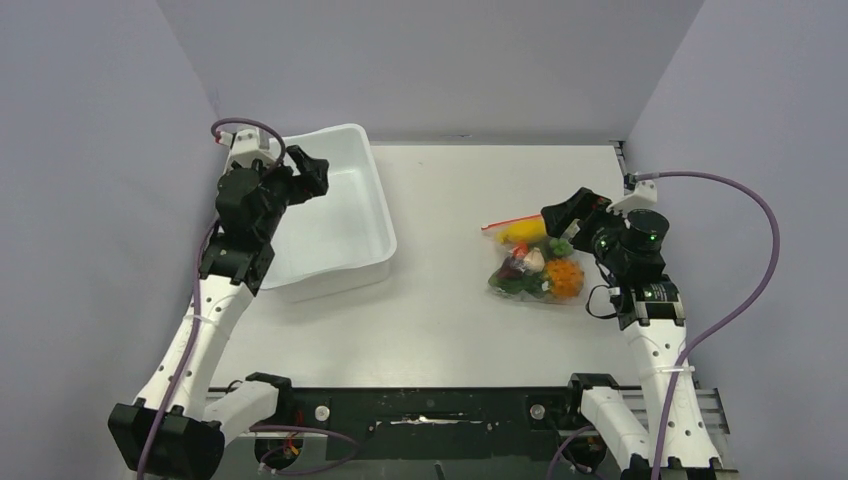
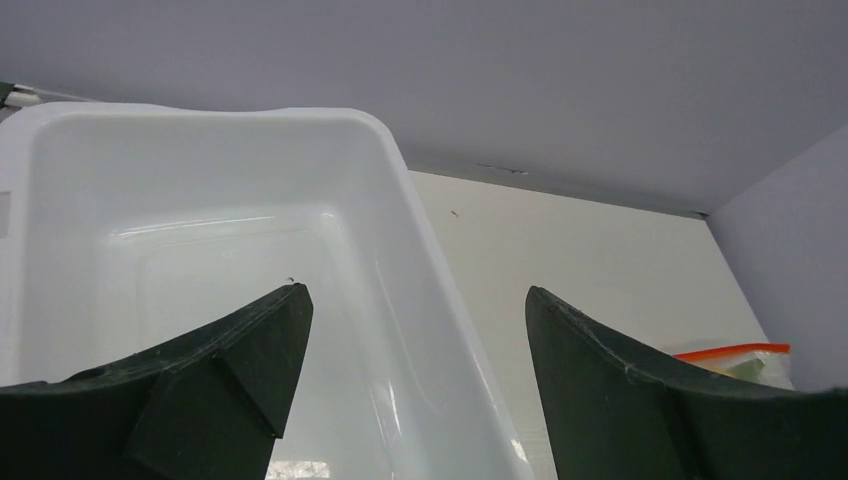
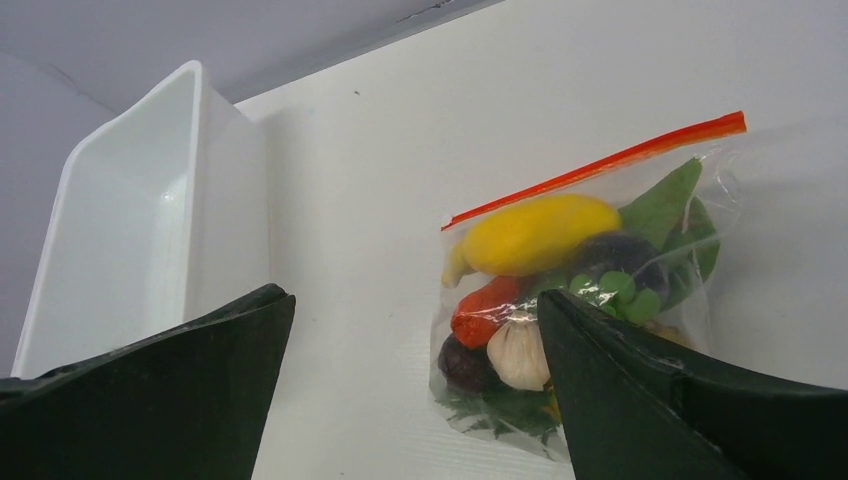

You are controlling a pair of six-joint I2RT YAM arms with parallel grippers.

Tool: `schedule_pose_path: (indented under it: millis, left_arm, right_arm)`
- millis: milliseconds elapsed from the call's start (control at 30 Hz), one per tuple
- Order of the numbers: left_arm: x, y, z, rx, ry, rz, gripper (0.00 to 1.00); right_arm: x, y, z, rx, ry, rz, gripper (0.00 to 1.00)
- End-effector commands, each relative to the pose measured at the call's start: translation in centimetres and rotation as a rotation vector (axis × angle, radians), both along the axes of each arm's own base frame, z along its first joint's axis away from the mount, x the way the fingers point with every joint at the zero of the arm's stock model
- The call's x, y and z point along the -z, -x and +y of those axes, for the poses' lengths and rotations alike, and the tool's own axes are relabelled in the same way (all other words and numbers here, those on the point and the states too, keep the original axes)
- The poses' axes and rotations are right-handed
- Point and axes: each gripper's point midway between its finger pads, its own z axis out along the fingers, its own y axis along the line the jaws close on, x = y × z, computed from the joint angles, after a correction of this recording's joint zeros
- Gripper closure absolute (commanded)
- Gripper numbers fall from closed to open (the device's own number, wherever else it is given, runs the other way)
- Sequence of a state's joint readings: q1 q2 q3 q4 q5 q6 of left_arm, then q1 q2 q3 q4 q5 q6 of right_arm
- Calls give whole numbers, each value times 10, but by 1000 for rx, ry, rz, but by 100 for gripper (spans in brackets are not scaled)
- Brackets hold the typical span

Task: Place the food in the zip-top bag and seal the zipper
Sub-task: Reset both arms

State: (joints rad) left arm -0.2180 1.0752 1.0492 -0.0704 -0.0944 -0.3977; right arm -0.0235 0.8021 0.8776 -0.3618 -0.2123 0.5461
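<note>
The clear zip-top bag (image 1: 535,265) lies flat on the table at the right, also in the right wrist view (image 3: 580,300). The food is inside it: yellow banana (image 3: 540,233), red chili (image 3: 487,308), white garlic, dark pieces, green leaves, orange pineapple (image 1: 565,278). The red zipper (image 3: 600,165) runs along the bag's far edge and looks flat and closed. My right gripper (image 3: 415,300) is open and empty, above the bag's right edge. My left gripper (image 2: 410,300) is open and empty, over the white tub.
A large white rectangular tub (image 1: 335,215) stands at the back left, with nothing in it as far as shown; it also shows in the left wrist view (image 2: 200,230) and the right wrist view (image 3: 120,230). Grey walls enclose the table on three sides.
</note>
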Motion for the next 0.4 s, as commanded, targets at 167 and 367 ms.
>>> schedule_pose_path:
  millis: [167,367]
  left_arm:
    - [-44,28,-39,268,72,-143,21]
    - [-37,30,-45,287,65,-131,21]
  right_arm:
    - [-28,0,14,-72,-23,-80,2]
    - [-34,4,15,-83,-19,-83,2]
